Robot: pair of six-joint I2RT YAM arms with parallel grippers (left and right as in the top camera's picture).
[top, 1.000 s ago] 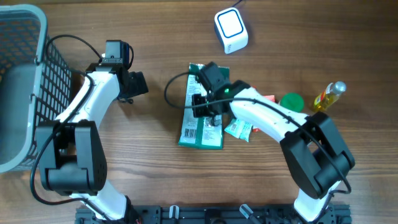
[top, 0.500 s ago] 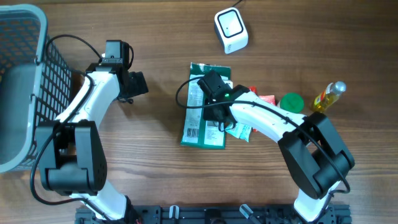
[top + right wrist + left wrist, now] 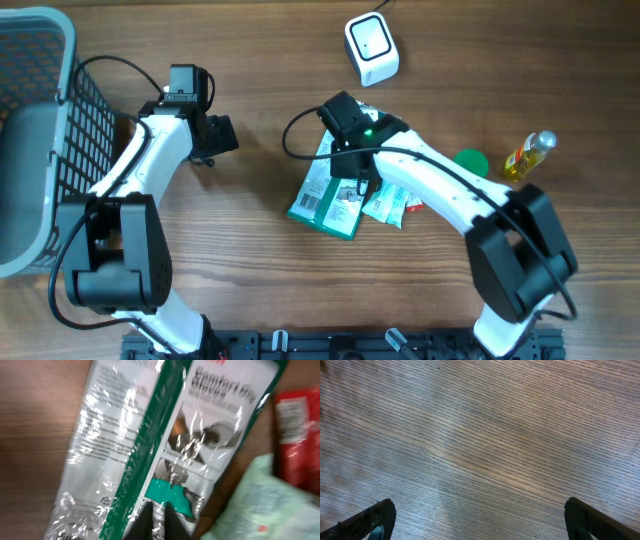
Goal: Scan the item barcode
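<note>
From overhead, the green-and-white glove packet [image 3: 318, 203] lies tilted near the middle of the counter [image 3: 250, 270]. The right hand [image 3: 357, 187] is down on its 1 o'clock part. The white scanner [image 3: 372, 48] stands close by at the packet's 12 o'clock. A pale green sachet [image 3: 386, 206] touches the packet at 3 o'clock, and a green lid [image 3: 468, 162] and a yellow bottle [image 3: 528, 155] sit further that way. The left hand [image 3: 215, 140] hangs at 9 o'clock, beside the grey basket [image 3: 85, 120].

The left wrist view shows that hand [image 3: 480, 517] spread wide and holding nothing, with bare wood below.

In the right wrist view the fingers [image 3: 145, 516] are drawn almost together, with only a sliver between, and their tips are at the packet's [image 3: 150, 435] teal patch. Whether they pinch the film I cannot tell. A red packet [image 3: 295, 430] lies at 3 o'clock.
</note>
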